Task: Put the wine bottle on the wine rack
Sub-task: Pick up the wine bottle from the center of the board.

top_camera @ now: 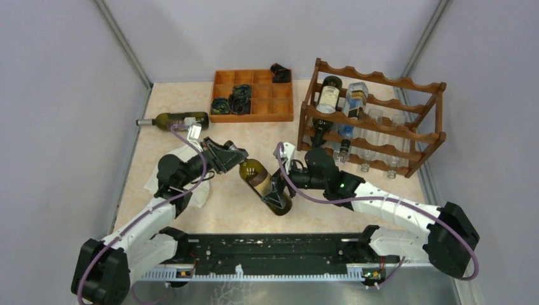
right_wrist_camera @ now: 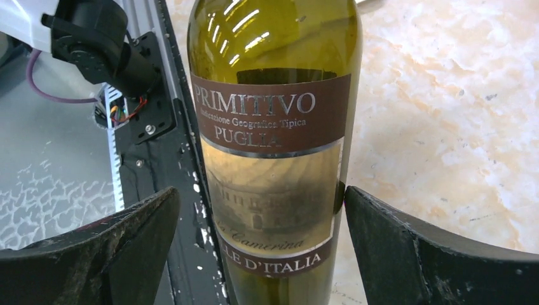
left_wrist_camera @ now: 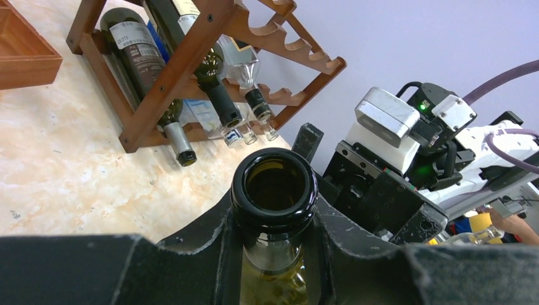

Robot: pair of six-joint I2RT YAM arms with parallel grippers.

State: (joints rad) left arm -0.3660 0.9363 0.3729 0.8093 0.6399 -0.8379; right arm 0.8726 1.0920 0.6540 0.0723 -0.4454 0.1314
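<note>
An empty olive-green wine bottle (top_camera: pixel 255 173) with a brown "Primitivo Puglia" label hangs tilted above the middle of the table. My left gripper (top_camera: pixel 235 159) is shut on its neck, just under the open mouth (left_wrist_camera: pixel 274 189). My right gripper (right_wrist_camera: pixel 260 203) is open around the labelled body (right_wrist_camera: pixel 273 127). Its right finger stands right against the glass and the left finger is well clear. The reddish-brown wine rack (top_camera: pixel 376 122) stands at the back right, with several bottles in it (left_wrist_camera: pixel 136 57).
An orange-brown compartment tray (top_camera: pixel 279 115) with dark small items sits at the back centre. A second green bottle (top_camera: pixel 181 119) lies at the back left. A white cloth (top_camera: pixel 194 190) lies under the left arm. The arms' black base rail (top_camera: pixel 273 254) runs along the near edge.
</note>
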